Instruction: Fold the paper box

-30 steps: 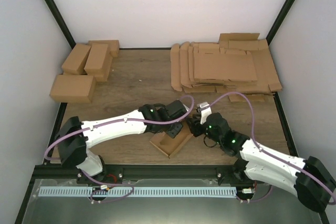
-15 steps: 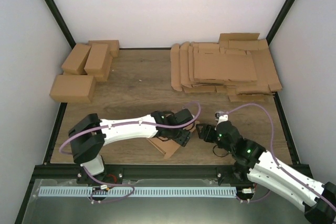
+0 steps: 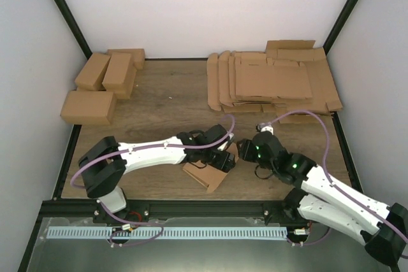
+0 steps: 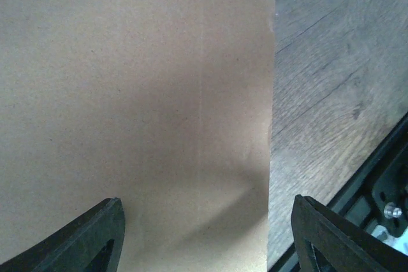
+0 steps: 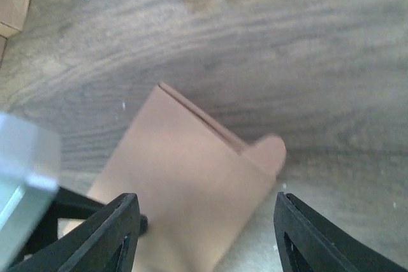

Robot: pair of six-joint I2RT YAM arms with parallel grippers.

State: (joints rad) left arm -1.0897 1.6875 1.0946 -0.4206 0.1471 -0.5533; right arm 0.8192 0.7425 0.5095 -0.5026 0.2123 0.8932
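Entry, fold in progress.

The paper box (image 3: 207,176) lay at the near edge of the worktop (image 3: 166,106), between the two arms. From above it read as a half-formed shallow tray, one corner turned toward the arm bases. We judged the fold partly done, with the closing panel not yet tucked.

The left tool (image 4: 207,207) stood wide and empty. Its wrist view showed the fingers (image 4: 95,240) well apart just above a flat brown panel. One crease (image 4: 201,93) ran straight away from the camera, roughly midway between them.

The right tool (image 5: 205,211) was likewise wide, holding nothing. The box panel lay below it, and the rounded tuck tab (image 5: 271,153) sat just ahead, free on the wood.

Notes on doing this step well (our judgement):
- Bend the panel along the crease, not beside it, because thin card will take a false fold.
- Pin the tray with one tool while the other works, since the light carton should slide easily on smooth wood.
- Take the tab near its root, as a pinch at the rounded tip may curl it.
- Close gently, because crushed walls will not hold square.

Further back, the stack of flat blanks (image 3: 274,84) sat at the far right. The folded cartons (image 3: 99,87) sat at the far left. Both were well apart from the work.
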